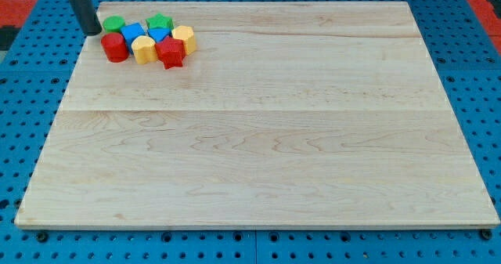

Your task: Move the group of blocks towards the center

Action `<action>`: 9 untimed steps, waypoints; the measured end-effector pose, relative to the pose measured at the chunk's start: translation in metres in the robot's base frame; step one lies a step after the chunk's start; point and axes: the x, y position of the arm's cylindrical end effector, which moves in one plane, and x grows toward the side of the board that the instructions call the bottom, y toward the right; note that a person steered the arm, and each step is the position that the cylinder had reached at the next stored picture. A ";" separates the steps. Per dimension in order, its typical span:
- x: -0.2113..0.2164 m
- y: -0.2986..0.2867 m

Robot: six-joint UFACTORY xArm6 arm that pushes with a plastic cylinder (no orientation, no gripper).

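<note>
A tight group of blocks sits near the board's top left corner. It holds a green round block (114,23), a blue block (131,33), a green star-like block (160,21), a second blue block (159,34), a yellow block (184,38), a red round block (114,48), a yellow heart-like block (143,49) and a red star-like block (171,52). My tip (92,31) stands just left of the green round block and above the red round one, a small gap apart.
The wooden board (258,139) lies on a blue perforated table (16,123). Red areas show at the view's top corners.
</note>
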 end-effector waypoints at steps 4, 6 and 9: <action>0.077 0.126; 0.003 0.087; -0.055 0.113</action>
